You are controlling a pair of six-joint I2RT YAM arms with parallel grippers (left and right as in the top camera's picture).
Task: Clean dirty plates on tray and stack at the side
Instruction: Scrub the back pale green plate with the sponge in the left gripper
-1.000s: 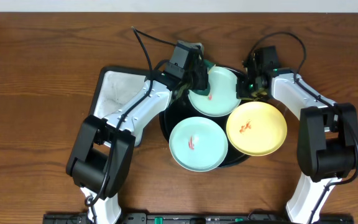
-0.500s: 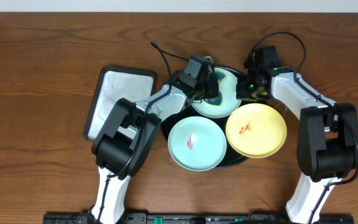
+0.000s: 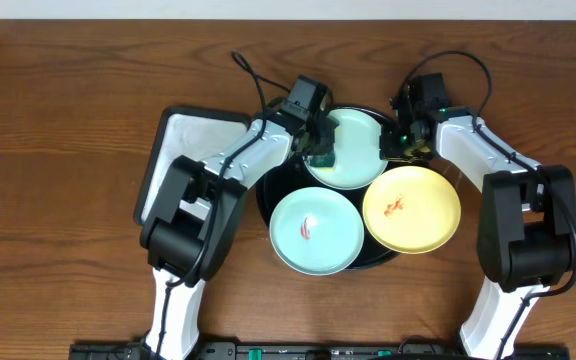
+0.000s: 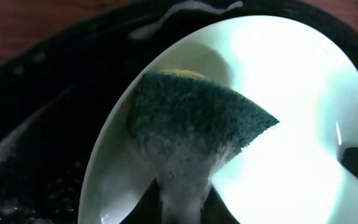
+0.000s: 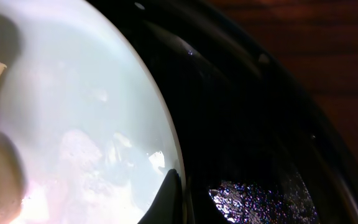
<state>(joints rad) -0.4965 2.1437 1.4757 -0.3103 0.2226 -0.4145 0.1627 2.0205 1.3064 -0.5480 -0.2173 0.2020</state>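
Observation:
A glossy black tray point(image 3: 276, 187) holds three plates. On the back mint-green plate point(image 3: 360, 150) rests a dark green sponge point(image 3: 322, 152), pinched in my left gripper point(image 3: 318, 143). The left wrist view shows the soapy sponge point(image 4: 194, 121) lying on that plate's point(image 4: 291, 93) left half, held by the left gripper point(image 4: 182, 208). My right gripper point(image 3: 398, 142) is shut on the same plate's right rim, finger point(image 5: 171, 198) against plate edge point(image 5: 73, 106). The front mint plate point(image 3: 318, 245) and the yellow plate point(image 3: 423, 215) each carry a red smear.
A rectangular white-grey tray point(image 3: 183, 150) with a dark rim lies left of the black tray, partly under my left arm. Brown wood-grain tabletop point(image 3: 78, 100) surrounds everything. Wet black tray floor point(image 5: 260, 193) shows beside the held plate.
The left gripper swept the sponge over the back plate's middle and back toward its left side. The red smear seen there a second ago no longer shows. The right arm stayed put.

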